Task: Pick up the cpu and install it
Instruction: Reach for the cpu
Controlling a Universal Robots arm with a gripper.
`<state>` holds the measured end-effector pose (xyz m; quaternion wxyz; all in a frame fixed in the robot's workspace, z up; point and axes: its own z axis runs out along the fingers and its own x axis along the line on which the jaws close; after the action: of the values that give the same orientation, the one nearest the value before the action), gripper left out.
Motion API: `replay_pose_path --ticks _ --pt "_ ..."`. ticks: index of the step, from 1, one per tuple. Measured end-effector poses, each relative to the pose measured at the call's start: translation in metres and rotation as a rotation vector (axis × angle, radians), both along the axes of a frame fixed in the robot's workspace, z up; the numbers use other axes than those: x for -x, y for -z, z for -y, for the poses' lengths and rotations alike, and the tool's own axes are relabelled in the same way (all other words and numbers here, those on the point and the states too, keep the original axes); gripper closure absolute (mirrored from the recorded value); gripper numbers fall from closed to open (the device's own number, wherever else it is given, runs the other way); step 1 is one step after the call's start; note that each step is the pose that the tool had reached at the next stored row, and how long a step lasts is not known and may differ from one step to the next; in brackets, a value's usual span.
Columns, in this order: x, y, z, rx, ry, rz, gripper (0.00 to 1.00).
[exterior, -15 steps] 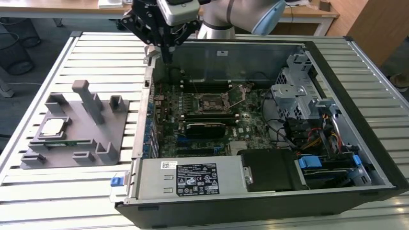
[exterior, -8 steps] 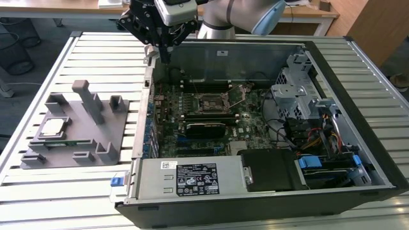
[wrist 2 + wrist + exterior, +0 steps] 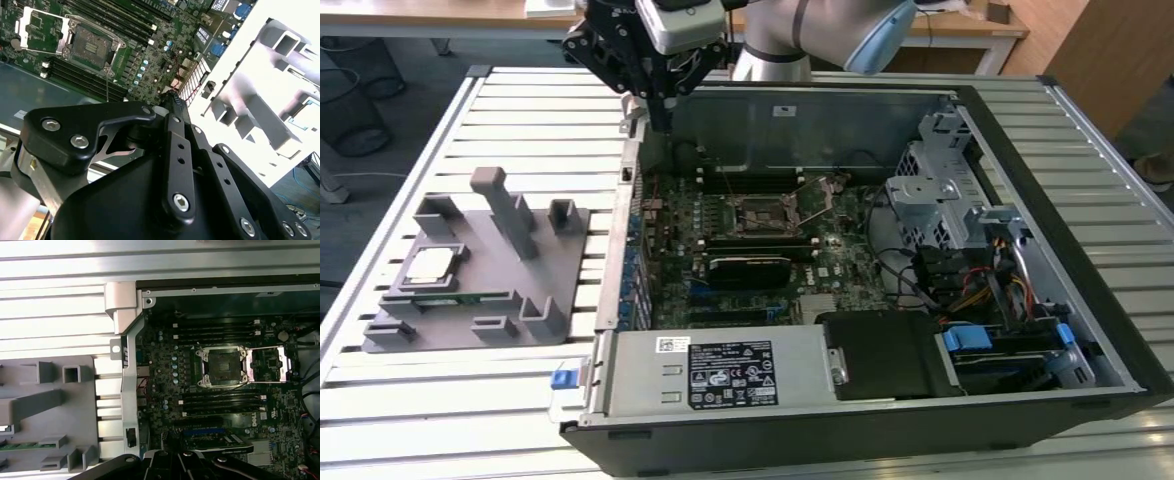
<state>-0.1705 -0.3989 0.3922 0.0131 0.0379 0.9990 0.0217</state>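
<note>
The cpu [image 3: 430, 264], a small flat square with a shiny silver top, lies on the grey holder [image 3: 494, 270] at the exterior view's left, outside the computer case. My gripper [image 3: 663, 100] hangs high above the case's far corner nearest the holder, well away from the cpu, and looks shut with nothing in it. Its black linkage shows in both wrist views, narrowing to the tip [image 3: 172, 97] [image 3: 182, 456]. The motherboard's socket [image 3: 767, 212] [image 3: 92, 42] [image 3: 222, 365] stands bare, its metal frame [image 3: 270, 365] flipped open beside it.
The open case [image 3: 1067, 200] has raised metal walls, a drive cage [image 3: 941, 190], cables and a power supply [image 3: 720, 370]. A green memory stick [image 3: 447, 298] [image 3: 20, 445] lies on the holder, which has upright posts [image 3: 500, 205]. All rests on a slatted metal table [image 3: 454, 400].
</note>
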Motion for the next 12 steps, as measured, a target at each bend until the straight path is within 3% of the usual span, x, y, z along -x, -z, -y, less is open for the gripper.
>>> replay_pose_path --ticks 12 --pt "0.0058 0.0004 0.0000 0.0000 0.000 0.0000 0.89"
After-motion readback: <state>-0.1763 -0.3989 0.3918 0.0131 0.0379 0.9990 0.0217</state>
